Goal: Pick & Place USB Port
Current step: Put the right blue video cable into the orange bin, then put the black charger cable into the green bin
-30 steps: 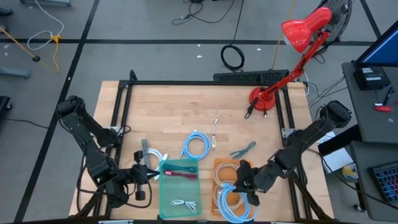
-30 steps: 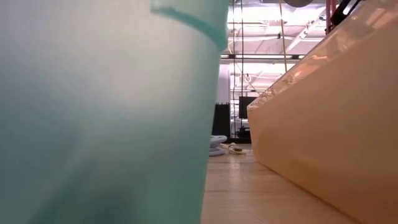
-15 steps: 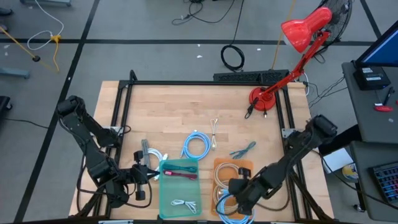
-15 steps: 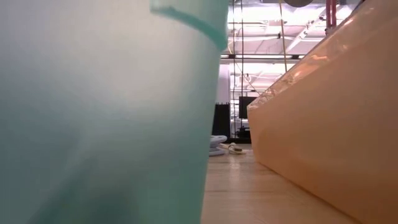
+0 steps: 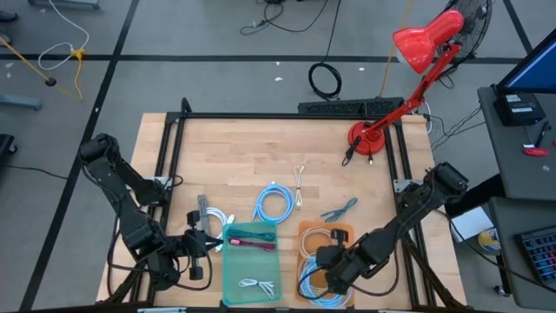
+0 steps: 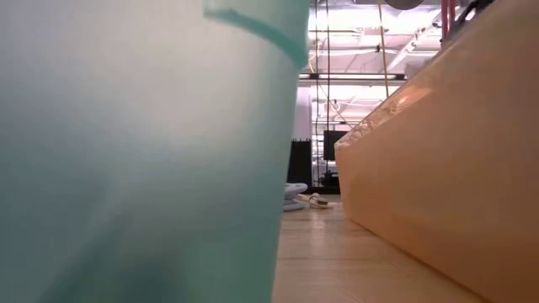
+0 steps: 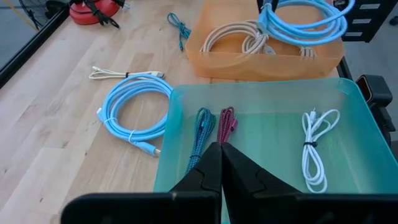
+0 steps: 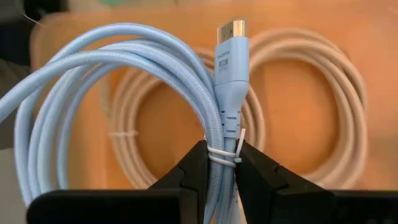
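Low view is blocked by the teal bin (image 6: 143, 151) and orange bin (image 6: 438, 168); only a bit of the right arm shows there. In the right wrist view the blue cable (image 8: 124, 106) loops off the edge. Orange bin contents are partly hidden under the right arm in the high view.

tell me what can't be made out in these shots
- Low view: the teal bin and orange bin fill the picture, hiding the left arm, most of the right arm and most of the table.
- High view: the right gripper covers part of the light blue cable.
- Right wrist view: the light blue cable's far loops run off the edge.
- Left wrist view: the left gripper hides the braided cables' near ends.
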